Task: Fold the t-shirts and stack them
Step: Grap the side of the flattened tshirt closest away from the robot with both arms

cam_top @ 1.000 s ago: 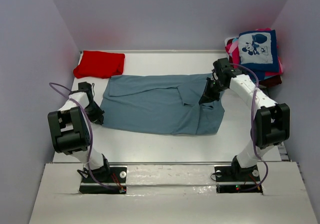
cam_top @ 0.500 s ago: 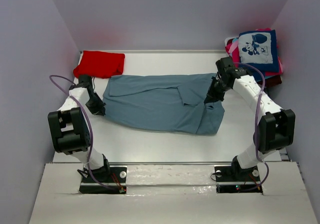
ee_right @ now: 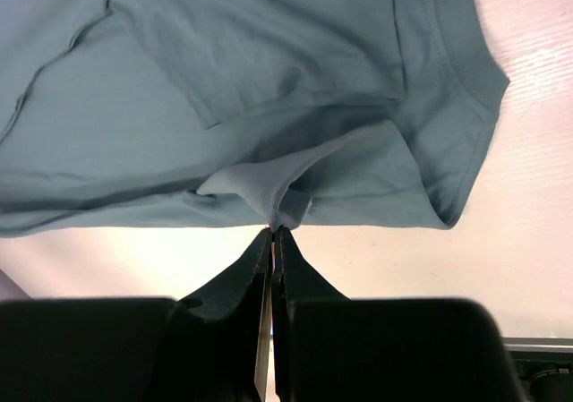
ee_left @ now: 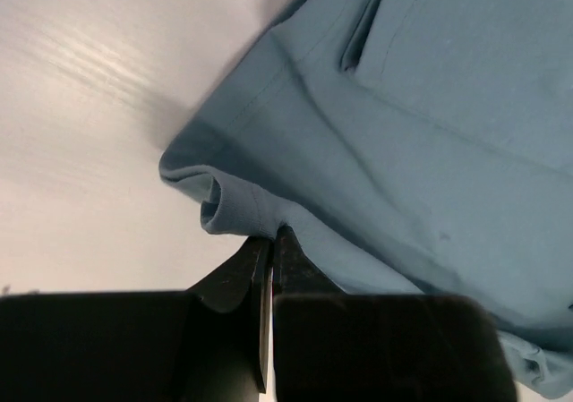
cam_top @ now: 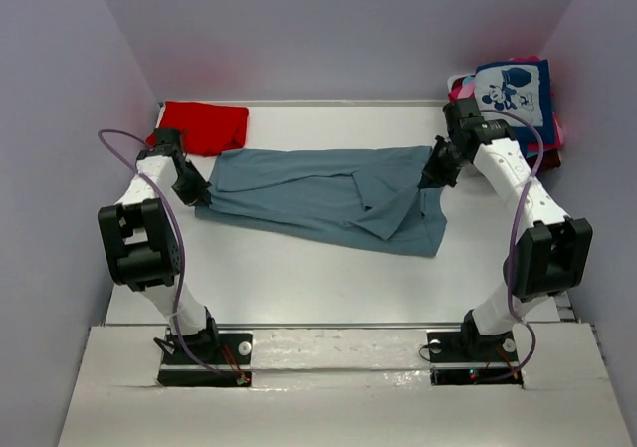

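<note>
Left gripper [ee_left: 271, 234] pinches a bunched edge of the dusty grey-blue cotton t-shirt [ee_left: 430, 133], cloth spreading ahead of its tips. Right gripper [ee_right: 273, 232] pinches another fold.

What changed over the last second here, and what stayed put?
The left gripper and right gripper, both shut on the grey-blue t-shirt, moved toward the far side, pulling its near-left edge along. Nothing released. The red t-shirt and the far-right stack stayed put.
</note>
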Robot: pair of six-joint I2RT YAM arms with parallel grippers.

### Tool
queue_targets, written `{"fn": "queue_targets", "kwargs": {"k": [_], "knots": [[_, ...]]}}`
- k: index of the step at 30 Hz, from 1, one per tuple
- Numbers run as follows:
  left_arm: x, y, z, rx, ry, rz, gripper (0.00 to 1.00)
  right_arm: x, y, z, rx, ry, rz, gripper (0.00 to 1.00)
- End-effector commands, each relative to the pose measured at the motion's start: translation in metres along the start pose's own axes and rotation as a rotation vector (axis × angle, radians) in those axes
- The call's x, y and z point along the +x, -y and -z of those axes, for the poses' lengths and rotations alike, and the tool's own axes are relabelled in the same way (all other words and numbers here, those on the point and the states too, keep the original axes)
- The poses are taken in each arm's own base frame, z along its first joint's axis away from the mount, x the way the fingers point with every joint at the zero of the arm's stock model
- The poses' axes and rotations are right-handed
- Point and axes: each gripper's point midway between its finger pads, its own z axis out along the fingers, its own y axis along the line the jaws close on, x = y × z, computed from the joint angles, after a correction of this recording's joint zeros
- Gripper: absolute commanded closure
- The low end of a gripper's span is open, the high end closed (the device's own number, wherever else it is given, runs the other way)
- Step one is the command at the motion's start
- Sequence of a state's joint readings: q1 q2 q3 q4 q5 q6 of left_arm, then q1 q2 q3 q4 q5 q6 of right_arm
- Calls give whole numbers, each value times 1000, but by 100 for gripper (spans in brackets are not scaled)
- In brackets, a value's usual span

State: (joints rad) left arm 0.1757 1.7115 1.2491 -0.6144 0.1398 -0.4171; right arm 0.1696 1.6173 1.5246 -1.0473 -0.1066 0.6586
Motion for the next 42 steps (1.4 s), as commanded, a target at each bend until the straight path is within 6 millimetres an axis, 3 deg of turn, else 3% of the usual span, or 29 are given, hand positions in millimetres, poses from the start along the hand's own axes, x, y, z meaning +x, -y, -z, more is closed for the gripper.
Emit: {"fn": "queue_targets", "kwargs": {"k": [1,14,26,33,42], "knots": [[-26,18,-4,44,37,7,94,-24,-2,7,11,53,-17,93],[-55,62,-31,93,12,-25,94,-60,-12,-5,43,74,-19,93],[-65,65,-37,75,9,-33,94,-85,-7,-1,39,114,-59,93],[-62,63,-40,69,-2,-33,94,-92,5,1,49,121,-81,93],[-70,69,-40,82,3,-32,94,-99,5,-6,43,119,-92,93]]}}
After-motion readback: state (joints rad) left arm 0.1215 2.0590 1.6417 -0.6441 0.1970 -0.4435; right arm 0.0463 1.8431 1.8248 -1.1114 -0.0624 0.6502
